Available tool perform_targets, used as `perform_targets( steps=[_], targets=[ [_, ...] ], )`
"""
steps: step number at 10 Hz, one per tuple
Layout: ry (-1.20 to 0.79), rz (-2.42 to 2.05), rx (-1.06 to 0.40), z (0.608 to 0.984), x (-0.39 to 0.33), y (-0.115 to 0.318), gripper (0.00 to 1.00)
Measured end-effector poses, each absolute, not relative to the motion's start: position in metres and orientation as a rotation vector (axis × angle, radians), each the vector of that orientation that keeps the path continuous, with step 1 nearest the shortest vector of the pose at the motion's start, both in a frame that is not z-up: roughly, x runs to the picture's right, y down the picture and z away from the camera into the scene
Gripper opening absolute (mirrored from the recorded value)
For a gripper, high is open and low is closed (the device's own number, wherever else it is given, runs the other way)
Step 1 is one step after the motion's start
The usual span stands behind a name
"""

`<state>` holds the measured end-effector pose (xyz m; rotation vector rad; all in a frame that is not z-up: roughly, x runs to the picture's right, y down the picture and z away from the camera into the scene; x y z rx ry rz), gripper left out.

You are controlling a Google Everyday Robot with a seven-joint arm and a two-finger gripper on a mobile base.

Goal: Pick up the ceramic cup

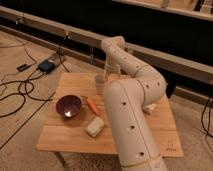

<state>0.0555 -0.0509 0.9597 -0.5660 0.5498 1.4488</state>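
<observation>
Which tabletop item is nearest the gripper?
The ceramic cup, pale and upright at the table's far edge; the gripper hangs right at it, unlike the purple bowl nearer the camera.

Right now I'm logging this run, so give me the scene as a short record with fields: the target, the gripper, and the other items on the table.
target: ceramic cup, upright at the far side of the wooden table
gripper: gripper right above the cup at its rim
bowl: dark purple bowl, left-centre
carrot: orange carrot, beside the bowl
block: pale block, near front edge
</observation>
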Motion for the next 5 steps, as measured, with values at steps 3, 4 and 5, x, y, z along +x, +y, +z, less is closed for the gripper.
perform_targets(
  steps=[3, 4, 5],
  targets=[
    [0.523, 1.433, -0.602, 0.956, 0.045, -0.052, 0.11],
    [0.514, 1.429, -0.619, 0.952, 0.04, -0.053, 0.03],
    [0.506, 1.425, -0.631, 0.947, 0.037, -0.055, 0.0]
  ],
)
